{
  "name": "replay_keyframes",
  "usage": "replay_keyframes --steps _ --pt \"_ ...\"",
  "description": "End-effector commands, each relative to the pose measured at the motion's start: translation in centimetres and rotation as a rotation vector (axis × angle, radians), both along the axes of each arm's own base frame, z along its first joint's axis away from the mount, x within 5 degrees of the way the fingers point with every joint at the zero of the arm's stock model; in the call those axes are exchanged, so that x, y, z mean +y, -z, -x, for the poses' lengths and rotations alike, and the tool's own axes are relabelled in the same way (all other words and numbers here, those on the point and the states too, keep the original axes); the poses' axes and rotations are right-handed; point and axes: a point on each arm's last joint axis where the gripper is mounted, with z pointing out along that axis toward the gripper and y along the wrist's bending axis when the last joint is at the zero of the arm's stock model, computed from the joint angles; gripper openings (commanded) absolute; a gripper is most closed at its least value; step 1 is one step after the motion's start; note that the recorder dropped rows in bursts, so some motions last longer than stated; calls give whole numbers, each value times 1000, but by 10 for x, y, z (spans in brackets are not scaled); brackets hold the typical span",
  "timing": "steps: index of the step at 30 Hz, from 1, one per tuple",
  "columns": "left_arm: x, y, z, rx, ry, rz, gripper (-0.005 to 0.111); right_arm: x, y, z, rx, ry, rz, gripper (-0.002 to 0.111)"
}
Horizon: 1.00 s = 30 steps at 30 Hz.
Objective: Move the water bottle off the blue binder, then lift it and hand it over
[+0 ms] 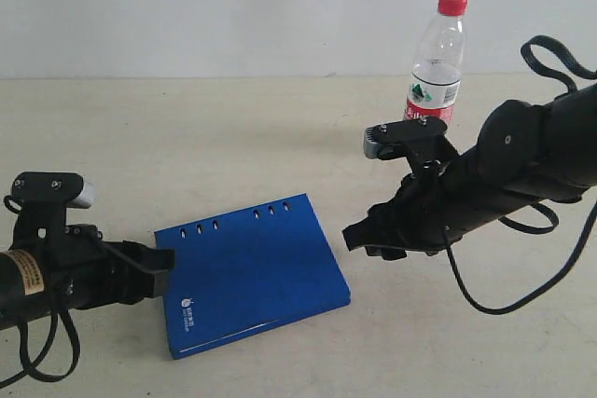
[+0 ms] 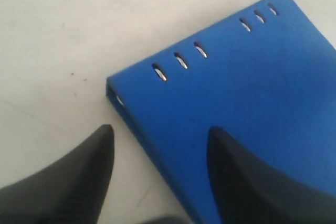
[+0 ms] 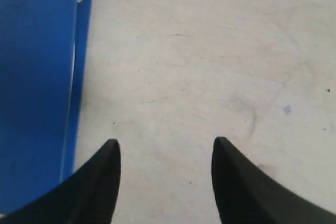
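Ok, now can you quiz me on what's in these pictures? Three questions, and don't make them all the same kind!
1. True or false: the bottle is standing on the binder.
2. Pick one: what colour is the bottle's cap? A red, B green, C blue.
3. Fill the gap: the binder has ___ slots along one edge.

Key: 1 false, the bottle stands on the table, away from the binder. 2 A. 3 six, in two groups of three.
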Motion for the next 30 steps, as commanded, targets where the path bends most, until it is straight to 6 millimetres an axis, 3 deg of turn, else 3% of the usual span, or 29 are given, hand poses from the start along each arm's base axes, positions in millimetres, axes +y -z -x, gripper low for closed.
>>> replay_keyframes --steps 1,8,12,15,22,25,30 --pt "-1 -5 -9 -35 -10 -5 51 1 -4 -6 -27 17 -15 42" --pt "-1 -4 -10 -30 2 -26 51 16 -22 -10 84 -50 -68 23" --pt "-1 -4 -10 -21 2 -31 51 14 -23 -13 13 -137 -11 11" --pt "-1 -4 -9 -19 2 -31 51 10 -22 -16 -79 -298 118 -1" --pt "-1 -3 -9 -8 0 -34 51 10 -23 -18 -63 -179 74 0" --pt "-1 -3 -9 -5 -3 -32 51 13 -23 -16 18 -219 74 7" --pt "-1 -3 -9 -5 -3 -32 51 28 -20 -26 186 -291 45 46"
